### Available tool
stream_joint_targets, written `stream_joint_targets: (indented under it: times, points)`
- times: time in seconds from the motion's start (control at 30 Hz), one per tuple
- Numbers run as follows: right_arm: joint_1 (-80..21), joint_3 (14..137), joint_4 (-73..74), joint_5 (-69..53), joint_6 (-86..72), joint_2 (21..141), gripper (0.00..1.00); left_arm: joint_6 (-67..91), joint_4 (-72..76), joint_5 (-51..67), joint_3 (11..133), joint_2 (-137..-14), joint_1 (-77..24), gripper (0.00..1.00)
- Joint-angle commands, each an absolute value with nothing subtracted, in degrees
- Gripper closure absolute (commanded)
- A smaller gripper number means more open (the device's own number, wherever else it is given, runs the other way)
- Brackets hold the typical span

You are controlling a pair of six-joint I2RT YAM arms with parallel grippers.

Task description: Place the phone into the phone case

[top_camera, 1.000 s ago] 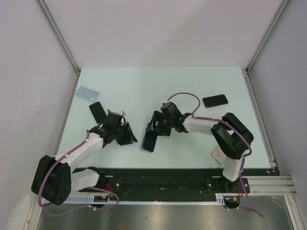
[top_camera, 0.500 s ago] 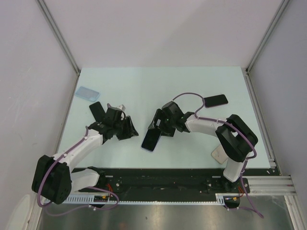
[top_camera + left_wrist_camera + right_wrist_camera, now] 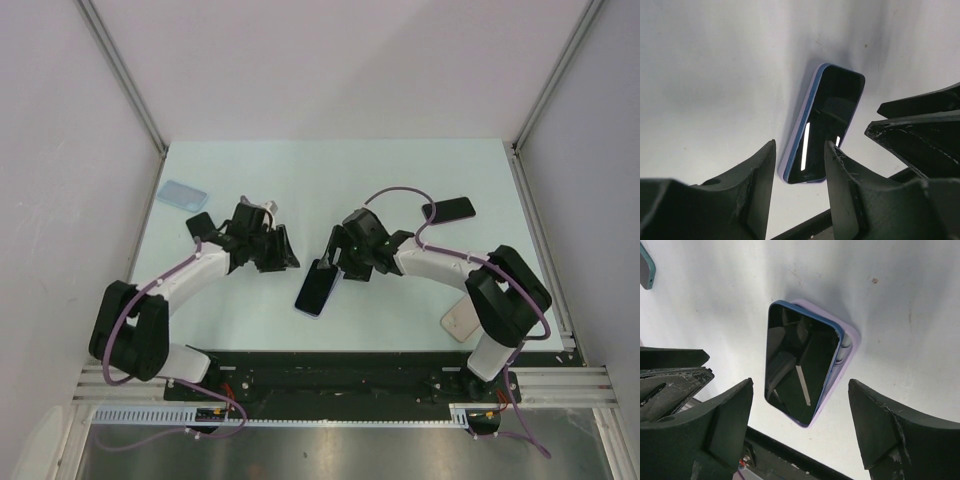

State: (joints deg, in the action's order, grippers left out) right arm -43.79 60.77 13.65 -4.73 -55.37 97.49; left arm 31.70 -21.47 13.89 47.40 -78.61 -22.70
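The phone [image 3: 317, 288], black-screened with a blue edge, lies askew on the lilac phone case [image 3: 848, 346] near the table's front middle. One long side of the phone [image 3: 800, 370] overhangs the case's rim. My right gripper [image 3: 800, 385] hovers above it, open, its jaws wide on either side and touching nothing. In the top view that gripper [image 3: 335, 262] sits just behind the phone. My left gripper [image 3: 275, 250] is to the phone's left, apart from it. In the left wrist view the left gripper [image 3: 800, 145] is open with nothing in it, and the phone [image 3: 832, 125] lies beyond its tips.
A light blue case [image 3: 182, 194] lies at the back left, with a black phone [image 3: 200, 225] partly under my left arm. A dark phone with a reddish rim [image 3: 448, 209] lies at the back right. A pale case [image 3: 458, 322] sits by the right arm's base.
My left gripper has pulled back from the front of the table. The right one has let go of the phone, which now lies lower on the case.
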Motion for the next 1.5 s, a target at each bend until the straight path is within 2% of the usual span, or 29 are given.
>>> stream_joint_targets:
  times: [0.0,0.17,0.4,0.73,1.03,1.3,1.47]
  points:
    - [-42.98,61.0,15.38,-2.72,-50.54,96.24,0.2,29.53,-18.46,20.03,52.46,-83.22,-22.5,0.52]
    - [-41.4,58.01,11.17,-5.18,-49.31,96.77,0.21,28.65,-18.72,20.92,56.94,-90.24,-22.41,0.54]
    - [-39.29,50.8,-2.09,-9.66,-50.8,98.08,0.27,28.65,-18.73,20.3,59.41,-96.93,-22.59,0.59]
    - [-38.76,48.69,-8.26,-12.83,-49.75,101.07,0.34,29.18,-15.82,24.61,59.59,-99.84,-23.99,0.65]
    - [-36.83,48.69,-13.18,-15.55,-47.38,103.27,0.42,31.64,-15.65,23.47,56.7,-101.17,-26.89,0.77]
    - [-34.98,48.78,-18.71,-20.21,-46.15,105.99,0.47,35.24,-13.97,24.35,53.96,-96.25,-27.86,0.78]
    - [-34.72,48.78,-20.04,-20.91,-45.35,107.66,0.49,34.81,-20.03,18.2,57.47,-93.69,-27.77,0.73]
